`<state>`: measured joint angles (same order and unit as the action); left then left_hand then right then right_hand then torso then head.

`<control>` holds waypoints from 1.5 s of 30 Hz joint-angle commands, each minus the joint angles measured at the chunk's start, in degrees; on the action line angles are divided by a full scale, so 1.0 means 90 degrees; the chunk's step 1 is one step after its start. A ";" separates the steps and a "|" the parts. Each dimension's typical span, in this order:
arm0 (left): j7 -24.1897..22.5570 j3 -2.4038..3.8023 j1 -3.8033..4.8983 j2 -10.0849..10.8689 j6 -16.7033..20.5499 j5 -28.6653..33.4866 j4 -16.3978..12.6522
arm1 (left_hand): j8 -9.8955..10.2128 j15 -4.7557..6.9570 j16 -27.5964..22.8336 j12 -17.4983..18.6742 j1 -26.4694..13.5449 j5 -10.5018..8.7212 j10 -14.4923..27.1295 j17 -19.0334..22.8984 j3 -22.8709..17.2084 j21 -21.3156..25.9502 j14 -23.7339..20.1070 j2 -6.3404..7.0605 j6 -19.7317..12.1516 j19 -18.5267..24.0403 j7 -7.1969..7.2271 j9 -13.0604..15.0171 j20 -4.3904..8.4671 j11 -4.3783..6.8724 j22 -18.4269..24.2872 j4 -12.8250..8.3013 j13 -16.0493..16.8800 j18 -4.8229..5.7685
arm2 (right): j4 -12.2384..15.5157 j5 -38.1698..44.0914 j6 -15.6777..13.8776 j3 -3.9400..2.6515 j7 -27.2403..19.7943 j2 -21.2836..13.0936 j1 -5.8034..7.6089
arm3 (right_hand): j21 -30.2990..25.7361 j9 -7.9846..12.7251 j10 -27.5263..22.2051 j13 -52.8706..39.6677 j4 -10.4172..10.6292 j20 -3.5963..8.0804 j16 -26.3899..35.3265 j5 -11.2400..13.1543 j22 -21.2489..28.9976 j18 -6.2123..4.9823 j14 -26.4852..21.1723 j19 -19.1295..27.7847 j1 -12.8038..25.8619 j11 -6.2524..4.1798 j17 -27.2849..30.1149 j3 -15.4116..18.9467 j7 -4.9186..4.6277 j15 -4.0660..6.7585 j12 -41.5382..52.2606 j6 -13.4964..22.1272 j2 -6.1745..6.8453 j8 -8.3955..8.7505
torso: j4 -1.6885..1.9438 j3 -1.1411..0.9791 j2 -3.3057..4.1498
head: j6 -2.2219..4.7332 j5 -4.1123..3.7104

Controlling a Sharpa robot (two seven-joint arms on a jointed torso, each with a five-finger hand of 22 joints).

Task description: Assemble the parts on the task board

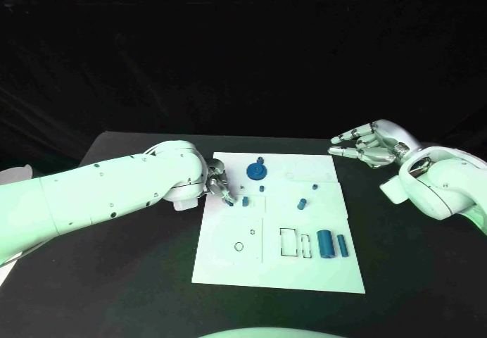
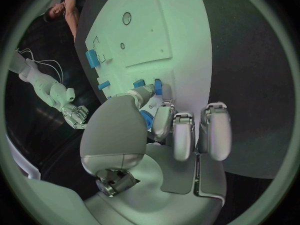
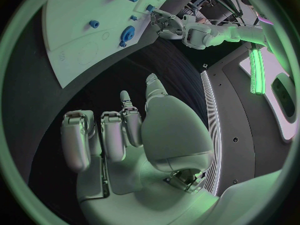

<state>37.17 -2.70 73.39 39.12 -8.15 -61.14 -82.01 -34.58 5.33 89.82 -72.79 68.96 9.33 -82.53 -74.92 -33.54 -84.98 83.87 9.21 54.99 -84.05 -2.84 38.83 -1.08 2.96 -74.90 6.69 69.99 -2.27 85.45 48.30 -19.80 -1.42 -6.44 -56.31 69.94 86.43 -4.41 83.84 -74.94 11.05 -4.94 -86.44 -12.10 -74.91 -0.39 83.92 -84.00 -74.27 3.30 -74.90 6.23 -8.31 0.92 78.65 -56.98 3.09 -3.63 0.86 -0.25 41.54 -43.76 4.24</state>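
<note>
Two hands at work: my left hand (image 1: 215,184) pinches a small blue part (image 2: 147,119) at the board's (image 1: 233,264) left edge for seating, while my right hand (image 1: 367,144) waits loosely curled, holding nothing, beside the worktop (image 1: 122,282).

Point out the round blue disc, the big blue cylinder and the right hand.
round blue disc (image 1: 257,170), head view, its top face.
big blue cylinder (image 1: 326,243), head view, mid-body.
right hand (image 1: 369,146), head view, its middle.
</note>
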 commanded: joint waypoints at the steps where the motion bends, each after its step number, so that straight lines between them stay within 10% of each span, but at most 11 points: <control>1: 0.0070 -0.0049 -0.0064 -0.0046 -0.0257 0.0052 0.0020 | -0.0038 0.0054 0.0020 -0.0042 -0.0087 0.0006 -0.0049 -0.1675 -0.0136 0.0020 0.0681 -0.0022 0.0252 -0.0274 0.0247 0.0011 0.0051 0.0019 -0.0892 -0.0193 0.0021 0.0043 | 0.0008 0.0012 0.0095 0.0000 -0.0022 0.0001 -0.0003 | -0.0024 -0.0005 0.0178 -0.1113 -0.0007 -0.0017 0.0030 -0.0033 -0.1026 -0.0122 0.0515 -0.0306 -0.0007 0.0004 -0.0968 0.0034 0.0004 0.0003 -0.0020 0.0031 -0.0022 -0.0020 | 0.0005 0.0001 0.0002 | 0.0007 0.0003; 45: 0.0074 -0.0056 -0.0065 -0.0158 -0.0216 -0.0232 0.0151 | -0.0124 0.0115 0.0020 -0.0342 -0.0923 0.0005 -0.0178 -0.1675 0.0975 -0.0084 0.0681 -0.0046 0.0445 -0.0359 0.0331 0.0048 0.0116 0.0088 -0.1056 0.0354 0.0383 0.0083 | 0.0015 0.0012 0.0082 0.0000 -0.0032 -0.0010 -0.0003 | -0.0025 -0.0006 0.0173 -0.1106 -0.0015 -0.0016 0.0036 -0.0037 -0.1026 -0.0122 0.0514 -0.0307 -0.0023 0.0002 -0.0959 0.0042 0.0004 0.0004 -0.0033 0.0030 -0.0033 -0.0019 | 0.0005 0.0004 0.0000 | -0.0002 0.0007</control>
<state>37.85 -2.97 73.16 37.93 -8.58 -63.19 -80.67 -35.92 5.94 89.82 -75.68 61.13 9.25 -83.54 -74.90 -25.00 -85.43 84.06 8.81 58.78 -83.93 0.31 39.21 -0.38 3.80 -74.93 9.73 73.33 -2.26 85.49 48.29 -19.72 -1.41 -6.44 -56.41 69.94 86.43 -4.39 83.84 -74.94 10.90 -4.94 -86.44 -12.10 -74.93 -0.39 83.92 -84.00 -74.27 3.30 -74.93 6.39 -8.30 0.92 78.65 -56.98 3.09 -3.63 0.86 -0.24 41.52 -43.82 4.30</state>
